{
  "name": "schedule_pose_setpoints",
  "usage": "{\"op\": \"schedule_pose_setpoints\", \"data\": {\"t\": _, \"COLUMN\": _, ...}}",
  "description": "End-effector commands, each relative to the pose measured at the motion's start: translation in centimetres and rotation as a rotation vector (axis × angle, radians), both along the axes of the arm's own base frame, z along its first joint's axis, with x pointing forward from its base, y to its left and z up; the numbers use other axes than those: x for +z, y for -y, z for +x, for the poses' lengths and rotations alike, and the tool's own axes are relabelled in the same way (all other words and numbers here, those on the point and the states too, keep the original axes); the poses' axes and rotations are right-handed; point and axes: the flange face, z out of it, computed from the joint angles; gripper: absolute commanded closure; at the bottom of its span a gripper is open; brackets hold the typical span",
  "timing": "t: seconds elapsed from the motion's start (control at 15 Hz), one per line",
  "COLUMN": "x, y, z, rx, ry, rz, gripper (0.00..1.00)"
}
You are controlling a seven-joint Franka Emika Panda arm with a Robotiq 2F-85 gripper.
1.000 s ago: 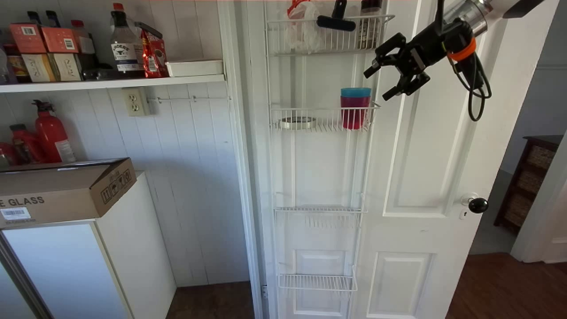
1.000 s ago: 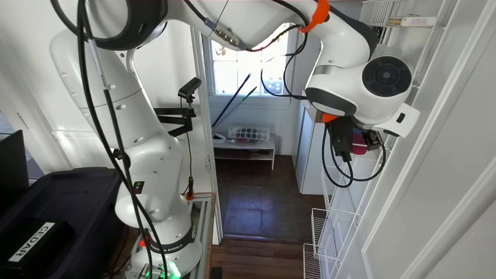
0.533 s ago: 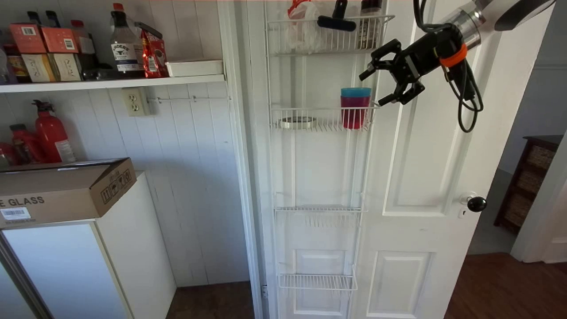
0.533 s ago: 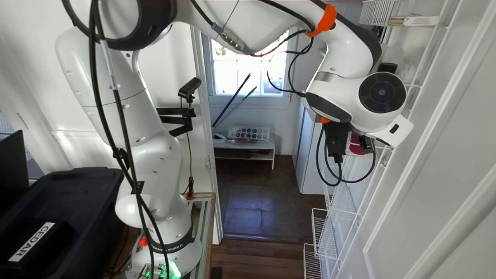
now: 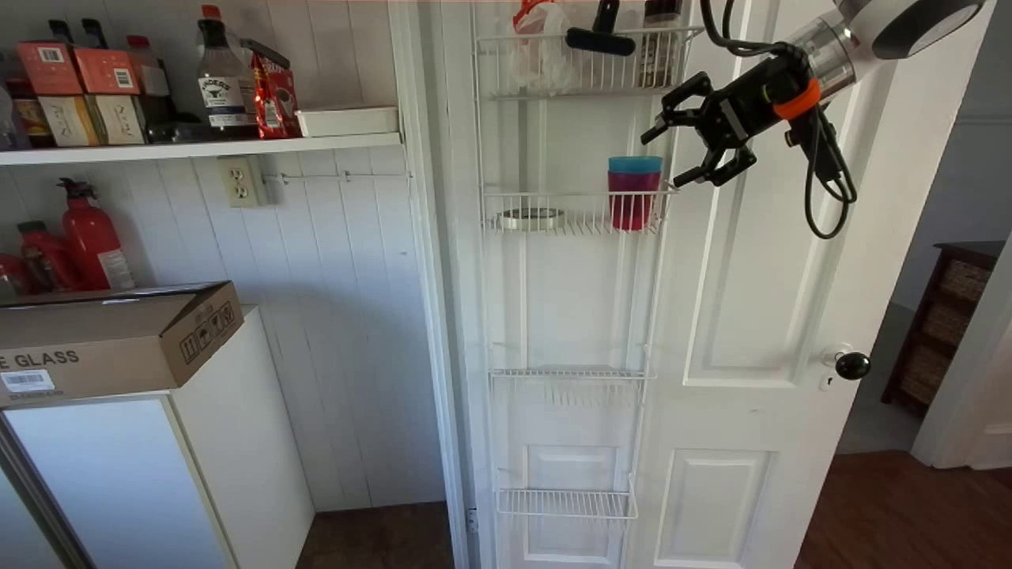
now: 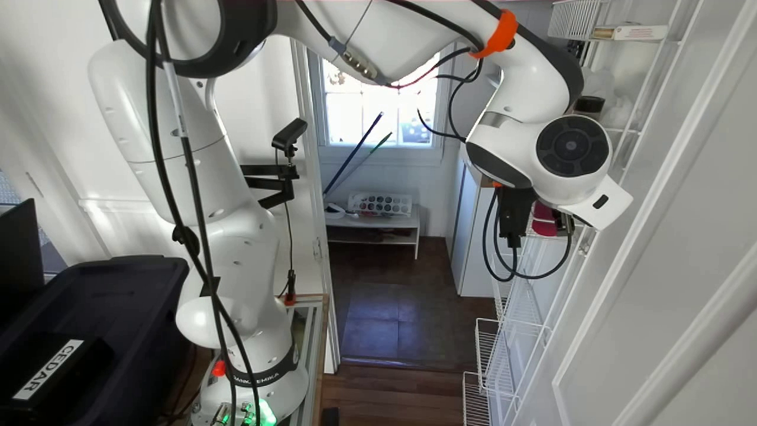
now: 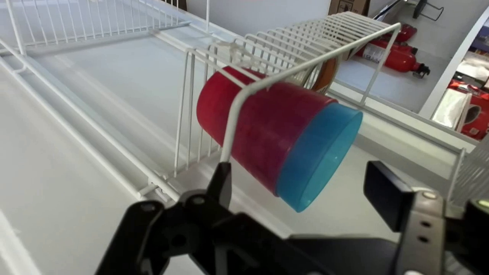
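End effector [image 5: 662, 160], spread and empty, just beside a blue cup [image 7: 321, 156] nested in a magenta cup [image 7: 263, 130], both upright in a white wire door rack [image 7: 233, 114]. I judge the step in hand an approach; the next move calls for straddling the cups clear of the wire. Farther off I read "E GLASS" on a carton [image 5: 118, 348], "CEDAR" on a black box [image 6: 52, 370] and "EMIKA" on the arm's base [image 6: 273, 391].
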Motion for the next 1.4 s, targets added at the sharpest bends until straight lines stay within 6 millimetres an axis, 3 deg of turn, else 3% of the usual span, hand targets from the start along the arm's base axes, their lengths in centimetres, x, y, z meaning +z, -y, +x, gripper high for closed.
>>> {"op": "schedule_pose_setpoints", "data": {"t": 0.0, "x": 0.65, "y": -0.81, "z": 0.47, "rx": -0.065, "ry": -0.007, "rz": 0.027, "gripper": 0.17}}
{"op": "schedule_pose_setpoints", "data": {"t": 0.07, "x": 0.67, "y": -0.89, "z": 0.49, "rx": -0.071, "ry": -0.010, "rz": 0.028, "gripper": 0.18}}
{"op": "schedule_pose_setpoints", "data": {"t": 0.27, "x": 0.73, "y": -0.95, "z": 0.60, "rx": -0.081, "ry": -0.018, "rz": 0.021, "gripper": 0.34}}
{"op": "schedule_pose_setpoints", "data": {"t": 0.4, "x": 0.82, "y": -1.22, "z": 0.63, "rx": -0.080, "ry": -0.023, "rz": 0.019, "gripper": 0.54}}
{"op": "schedule_pose_setpoints", "data": {"t": 0.6, "x": 0.70, "y": -1.45, "z": 0.58, "rx": -0.076, "ry": -0.032, "rz": 0.005, "gripper": 0.59}}
{"op": "schedule_pose_setpoints", "data": {"t": 0.67, "x": 0.65, "y": -1.44, "z": 0.59, "rx": -0.077, "ry": -0.036, "rz": 0.000, "gripper": 0.56}}
{"op": "schedule_pose_setpoints", "data": {"t": 0.8, "x": 0.54, "y": -1.40, "z": 0.58, "rx": -0.078, "ry": -0.042, "rz": -0.008, "gripper": 0.65}}
{"op": "schedule_pose_setpoints", "data": {"t": 1.0, "x": 0.46, "y": -1.09, "z": 0.57, "rx": -0.081, "ry": -0.050, "rz": -0.031, "gripper": 0.95}}
{"op": "schedule_pose_setpoints", "data": {"t": 1.13, "x": 0.41, "y": -0.97, "z": 0.51, "rx": -0.074, "ry": -0.060, "rz": -0.048, "gripper": 1.00}}
{"op": "schedule_pose_setpoints", "data": {"t": 1.33, "x": 0.37, "y": -0.91, "z": 0.38, "rx": -0.056, "ry": -0.076, "rz": -0.064, "gripper": 1.00}}
